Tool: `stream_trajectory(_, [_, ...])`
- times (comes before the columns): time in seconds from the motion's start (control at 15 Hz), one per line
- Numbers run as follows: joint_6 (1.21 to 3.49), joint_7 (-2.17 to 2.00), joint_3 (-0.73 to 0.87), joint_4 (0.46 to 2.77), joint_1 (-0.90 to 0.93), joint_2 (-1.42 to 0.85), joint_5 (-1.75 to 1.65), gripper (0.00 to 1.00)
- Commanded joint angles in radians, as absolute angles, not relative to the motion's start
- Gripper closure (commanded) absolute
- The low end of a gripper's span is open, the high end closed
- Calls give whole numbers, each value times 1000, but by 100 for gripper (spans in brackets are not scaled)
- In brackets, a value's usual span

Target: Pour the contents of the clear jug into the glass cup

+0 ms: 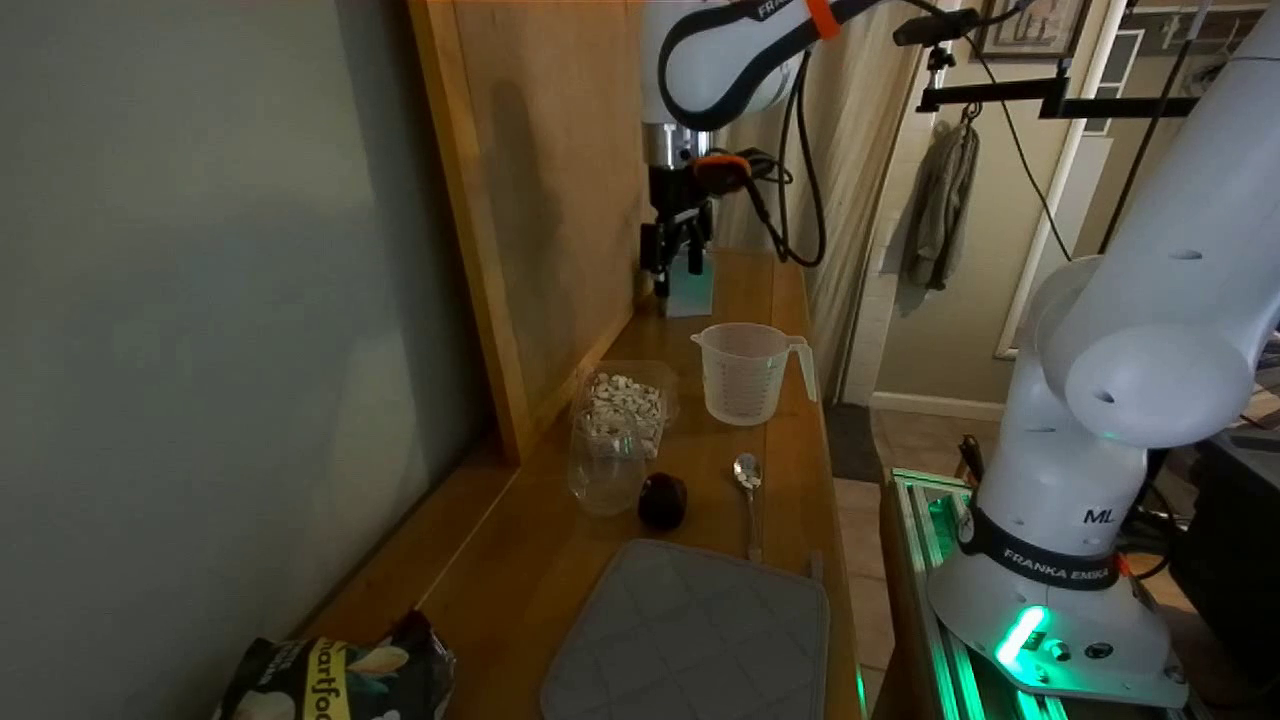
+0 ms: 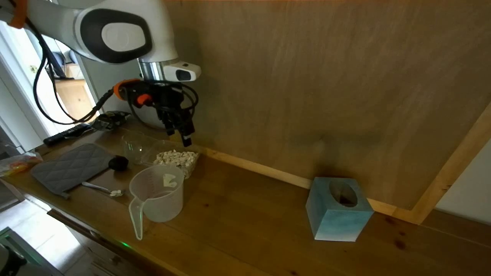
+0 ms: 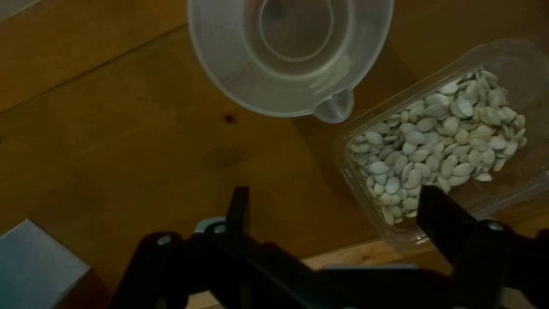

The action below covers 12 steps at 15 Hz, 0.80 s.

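Plainly, the gripper (image 3: 335, 191) hangs above the counter (image 2: 245, 222) with its jaws spread wide, apart from the clear jug (image 2: 163, 203). That jug stands upright, just beside one corner of a clear tray (image 3: 532, 86) of pale seeds (image 3: 437, 137). At the tray's other end stands the glass cup (image 1: 606, 484); whether those two touch, I cannot tell. Just beside the cup sits a dark round object (image 1: 662, 501), and a spoon (image 1: 752, 512) lies between jug and grey quilted pad (image 1: 690, 640).

The place looks like a home: pot holder (image 1: 690, 630), spoon (image 1: 747, 472), snack bag (image 1: 340, 682) and tissue box (image 2: 339, 212) on the bench (image 2: 249, 218), tiled floor (image 2: 42, 234) beside it, and, beyond it in an exterior view, curtain (image 1: 860, 160), hanging garment (image 1: 945, 205) and framed picture (image 1: 1035, 28).
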<state>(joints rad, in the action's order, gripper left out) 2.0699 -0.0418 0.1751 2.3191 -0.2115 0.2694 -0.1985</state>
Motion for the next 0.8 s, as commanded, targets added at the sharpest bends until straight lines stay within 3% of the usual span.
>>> stream_trajectory(0.0, [1911, 115, 234, 2201, -229, 215, -187, 0])
stream_trajectory(0.27, [1741, 314, 294, 2127, -240, 144, -224, 0])
stream_trajectory(0.73, [1839, 380, 317, 2154, -262, 55, -265, 0])
